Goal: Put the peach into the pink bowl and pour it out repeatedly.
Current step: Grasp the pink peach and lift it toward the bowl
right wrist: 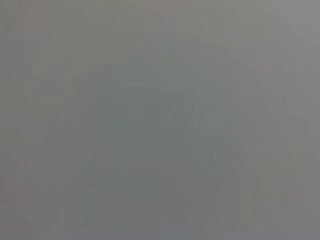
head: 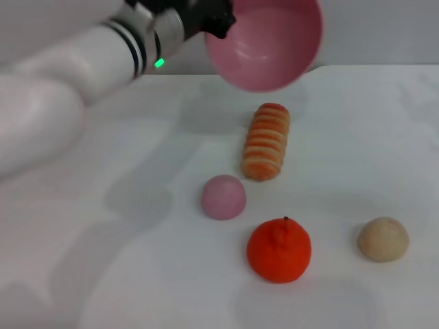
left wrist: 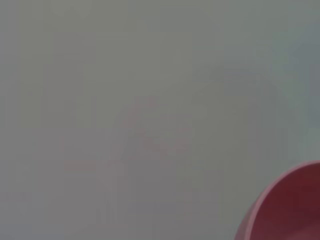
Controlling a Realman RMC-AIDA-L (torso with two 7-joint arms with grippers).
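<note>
The pink bowl (head: 267, 42) is held up in the air at the back of the table, tipped on its side so that its empty inside faces me. My left gripper (head: 219, 23) is shut on its rim on the left side. Part of the bowl's rim also shows in the left wrist view (left wrist: 287, 207). The peach (head: 223, 197) lies on the white table (head: 137, 274) near the middle, well below and in front of the bowl. The right gripper is out of view, and the right wrist view shows only a plain grey surface.
A striped orange-and-cream bread roll (head: 266, 141) lies between the bowl and the peach. A bright orange tangerine (head: 278, 250) sits in front of the peach to the right. A beige round bun (head: 383, 238) lies at the front right.
</note>
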